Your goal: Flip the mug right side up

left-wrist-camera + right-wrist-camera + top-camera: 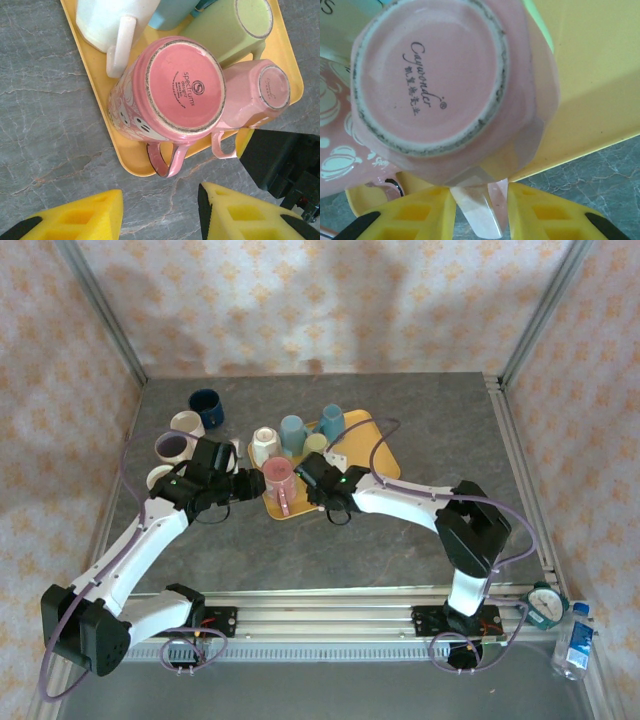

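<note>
Right claw was closing on the handle of the inverted pale pink mug at the yellow tray edge, set to flip it; left claw hovered, fingers apart.

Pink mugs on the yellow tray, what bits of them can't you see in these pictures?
- Right wrist view: whether the right gripper truly squeezes the pale pink mug's handle; the bottom edge cuts it off.
- Top view: that mug, mostly hidden under the right gripper.
- Left wrist view: both mugs' insides; the pale one and the patterned pink mug stand upside down, bases towards the camera.
</note>
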You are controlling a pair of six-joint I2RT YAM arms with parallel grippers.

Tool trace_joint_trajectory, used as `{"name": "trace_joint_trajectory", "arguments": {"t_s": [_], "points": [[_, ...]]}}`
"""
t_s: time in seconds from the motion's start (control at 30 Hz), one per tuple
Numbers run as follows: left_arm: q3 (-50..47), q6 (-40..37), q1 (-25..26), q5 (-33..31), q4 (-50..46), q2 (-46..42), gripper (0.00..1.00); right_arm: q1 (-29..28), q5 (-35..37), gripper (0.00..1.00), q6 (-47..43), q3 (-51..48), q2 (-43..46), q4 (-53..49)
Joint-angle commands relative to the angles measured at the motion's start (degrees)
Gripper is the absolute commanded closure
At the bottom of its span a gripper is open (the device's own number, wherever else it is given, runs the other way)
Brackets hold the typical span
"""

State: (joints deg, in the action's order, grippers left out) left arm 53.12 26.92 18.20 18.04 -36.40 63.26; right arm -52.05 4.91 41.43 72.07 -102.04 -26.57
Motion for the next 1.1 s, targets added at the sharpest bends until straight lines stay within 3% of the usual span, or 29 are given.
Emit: {"name": "trace_joint_trajectory", "arguments": {"t_s": [0.0,0.43,1.07], "points": [[-0.60,-0.48,-0.62,0.56,1.09,-0.11,0.57,0.20,0.94,0.68,-2.63,2.55,-1.37,-4.02],[-1.31,-0.65,-0.63,0.18,0.97,-0.77,0.57,-0.51,6.93,0.68,-4.11,5.98,-4.84,-8.52],[-0.85,-0.47,-0.62,-0.34,0.48,-1.23,0.57,-0.49,4.40,0.81,-10.49,9.45,-8.51,-10.48]]}}
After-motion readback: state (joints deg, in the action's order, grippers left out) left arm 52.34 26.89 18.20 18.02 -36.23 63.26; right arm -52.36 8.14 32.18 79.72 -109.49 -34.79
